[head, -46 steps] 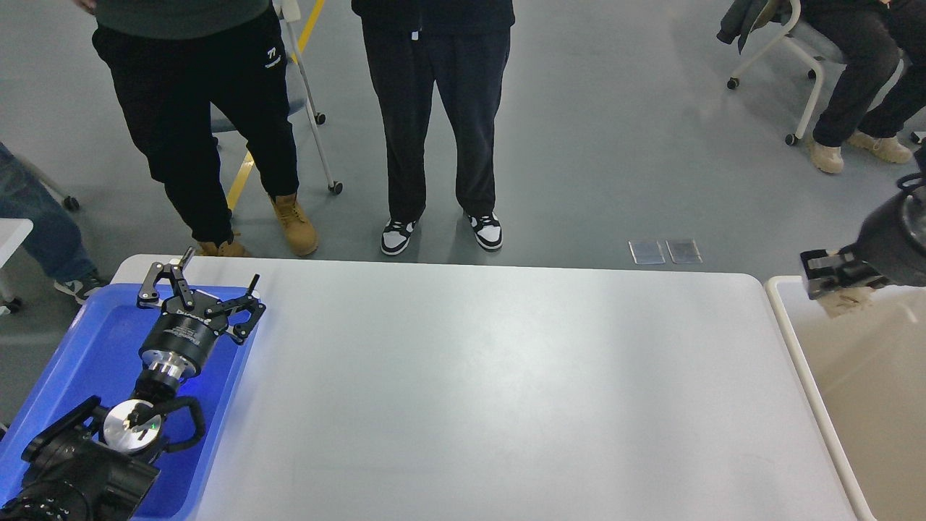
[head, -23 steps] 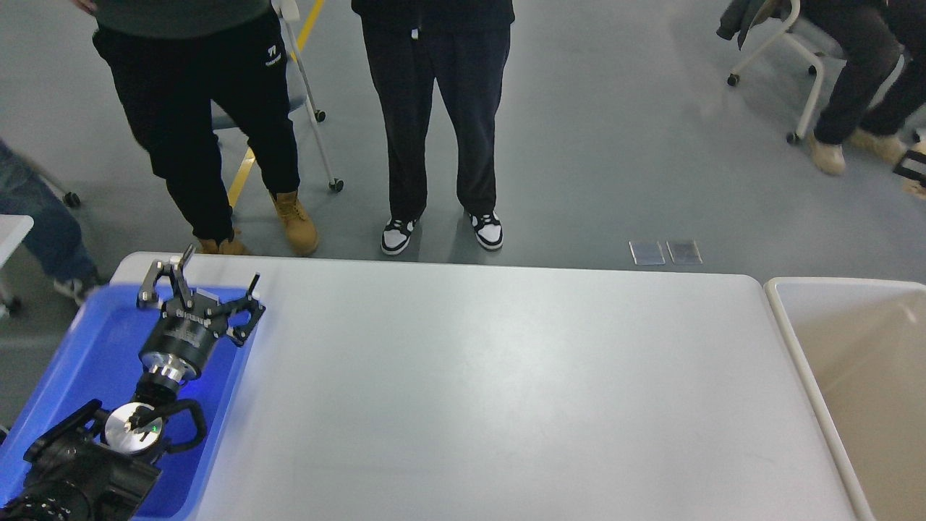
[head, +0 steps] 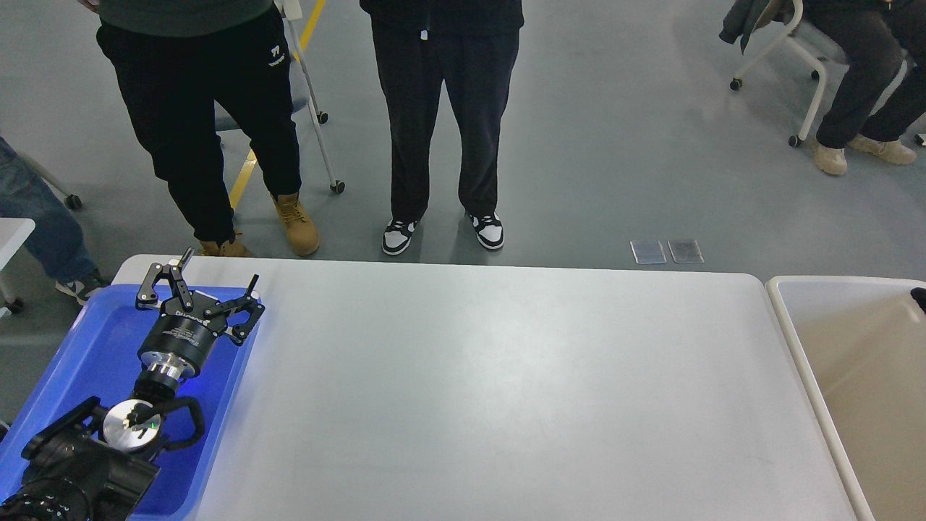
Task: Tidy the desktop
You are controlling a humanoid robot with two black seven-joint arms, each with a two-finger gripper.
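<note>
The desktop (head: 492, 383) is a wide matte white-grey tabletop with rounded corners, and nothing lies on its visible surface. My left gripper (head: 222, 264) is open and empty. It hovers over the far right corner of the blue plastic tray (head: 87, 347) at the desktop's left end, fingers pointing away from me. My right gripper is out of view; only a small dark sliver (head: 919, 296) shows at the right edge above the bin.
A beige rounded-rim bin (head: 785, 318) stands against the desktop's right end. Two people (head: 448, 108) stand just beyond the far edge. A seated person and a wheeled chair (head: 803, 72) are at the far right.
My right gripper, which hung over the beige bin with a beige scrap below its fingers, has withdrawn past the right edge. My left arm has stayed in place.
</note>
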